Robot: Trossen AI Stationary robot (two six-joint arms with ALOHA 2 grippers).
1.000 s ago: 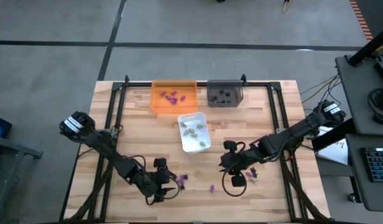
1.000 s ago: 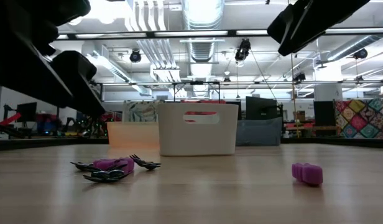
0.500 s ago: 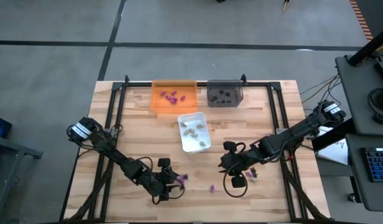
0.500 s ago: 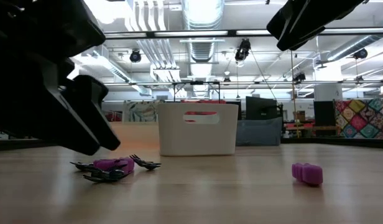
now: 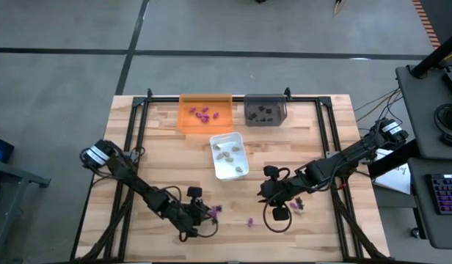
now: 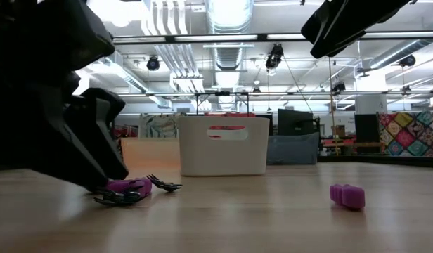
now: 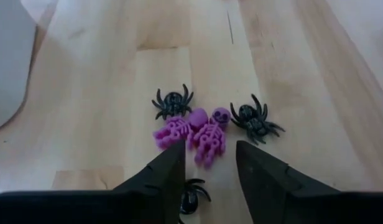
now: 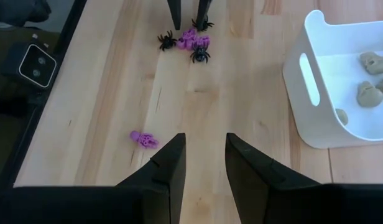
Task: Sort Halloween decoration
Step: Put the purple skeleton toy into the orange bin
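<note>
A small cluster of Halloween decoration pieces lies on the wooden table near its front: two purple skeletons point(image 7: 207, 134) point(image 7: 173, 130) and three black spiders point(image 7: 171, 101) point(image 7: 253, 121) point(image 7: 191, 193). My left gripper point(image 7: 208, 155) is low over this cluster point(image 5: 213, 211), open. Its fingertips stand on either side of one purple skeleton's lower end, and I see no touch. A lone purple piece point(image 5: 250, 221) lies to the cluster's right. My right gripper point(image 8: 204, 140) hangs open and higher up, to the right of the lone piece, with nothing between its fingers.
An orange tray point(image 5: 205, 114) with purple pieces and a grey tray point(image 5: 265, 110) with black pieces stand at the far edge. A white tray point(image 5: 227, 155) with beige pieces stands mid-table. More purple pieces point(image 5: 296, 206) lie beside my right arm.
My left gripper has come down onto the cluster of purple skeletons and black spiders. In the low view its dark fingers now reach the table beside the cluster. The pieces have not moved.
</note>
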